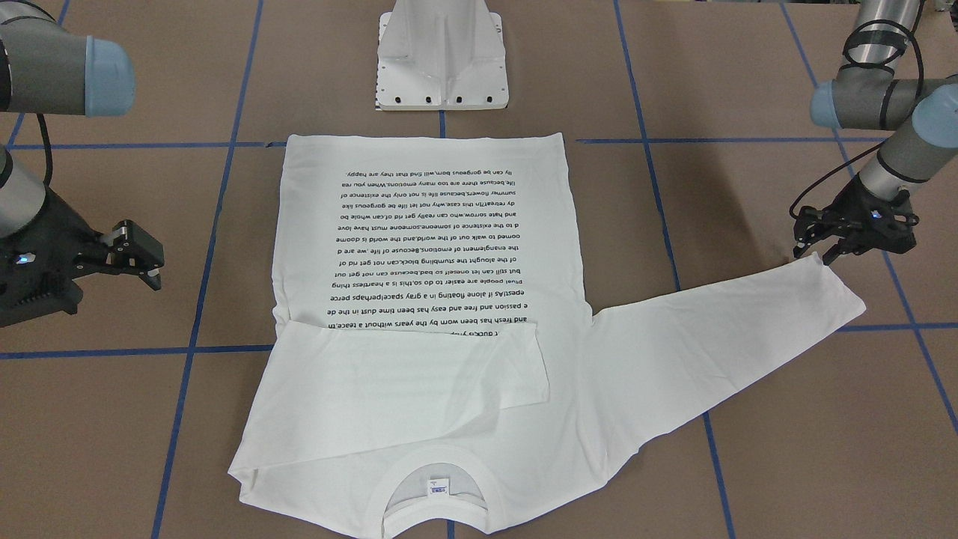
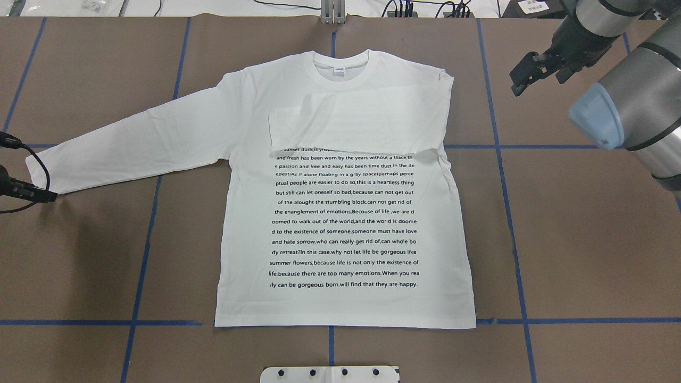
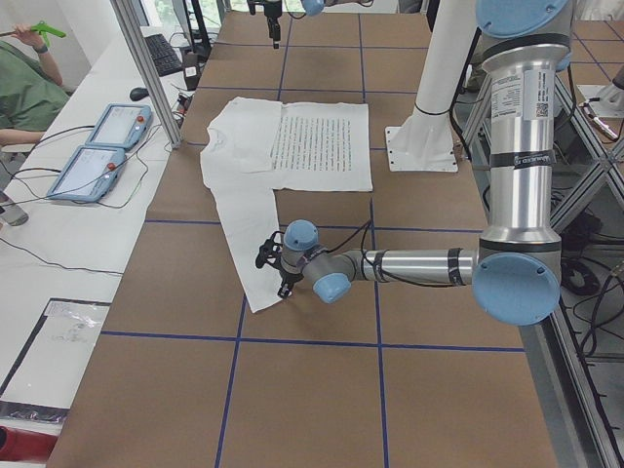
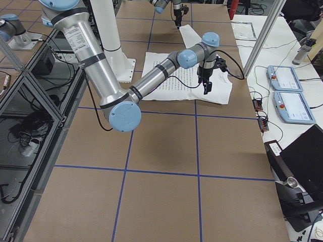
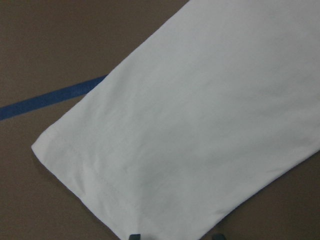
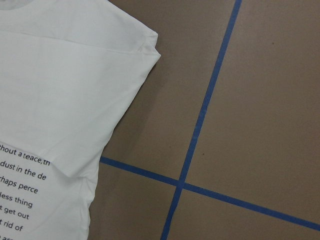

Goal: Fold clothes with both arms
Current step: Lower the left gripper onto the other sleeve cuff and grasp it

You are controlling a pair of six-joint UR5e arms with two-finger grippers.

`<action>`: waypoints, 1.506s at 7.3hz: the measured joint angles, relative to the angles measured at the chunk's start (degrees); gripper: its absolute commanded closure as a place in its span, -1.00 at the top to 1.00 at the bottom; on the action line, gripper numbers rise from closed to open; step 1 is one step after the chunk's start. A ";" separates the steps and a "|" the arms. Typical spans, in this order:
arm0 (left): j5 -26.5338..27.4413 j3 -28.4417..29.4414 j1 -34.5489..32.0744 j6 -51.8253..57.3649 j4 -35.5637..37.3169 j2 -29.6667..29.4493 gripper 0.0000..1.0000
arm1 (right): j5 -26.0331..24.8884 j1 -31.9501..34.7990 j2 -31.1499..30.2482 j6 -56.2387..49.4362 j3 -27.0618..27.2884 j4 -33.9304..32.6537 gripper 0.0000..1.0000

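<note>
**A:** From the front-facing camera we see the white long-sleeved T-shirt (image 1: 426, 247) lying flat on the brown paper-covered surface (image 1: 748, 464), hem toward the white metal pedestal (image 1: 441, 60). The folded sleeve (image 1: 419, 367) lies across the chest. The outstretched sleeve (image 1: 718, 329) runs out to the robot's left.

**B:** The black two-finger left hand (image 1: 816, 253) hovers at that sleeve's end. We judge it is placed there to take the cuff and carry it across like the first. The black right hand (image 1: 152, 263) hangs well apart from the shirt on the other side, fingers spread, holding nothing.

**A:** Overhead, the block of black printed text (image 2: 343, 221) reads upright, where the front view shows it inverted. The folded sleeve covers its top line, and the small neck label (image 2: 339, 69) shows. The left hand is nearly cut off at the edge, though.

**B:** The side views only tell us that the near arm reaches low to the sleeve end. We would not judge fingers from there.

**A:** The left wrist camera settles it. Two fingertips (image 5: 134, 236) stand apart over the hemmed cuff (image 5: 85, 165), not clamped on it. Whether they touch cloth we cannot tell.

**B:** The right wrist camera shows the shirt's folded shoulder corner and blue tape lines (image 6: 200, 125) but no fingers. For that hand we rely on the exterior views.
</note>
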 measured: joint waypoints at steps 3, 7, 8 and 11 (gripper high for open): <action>0.01 0.07 0.00 0.01 0.00 0.01 -1.00 | 0.02 0.01 0.04 0.09 0.06 0.00 0.99; -0.13 -1.16 -0.05 0.36 -0.62 -0.08 -1.00 | 0.09 0.03 0.00 0.15 0.74 -0.07 0.99; -0.58 -2.91 -0.18 0.21 -0.76 -0.21 -1.00 | 0.09 0.04 0.00 0.16 0.77 -0.08 0.99; -7.19 -8.64 -4.94 -1.63 7.96 -6.23 -1.00 | 0.09 0.04 -0.01 0.16 0.90 -0.09 0.99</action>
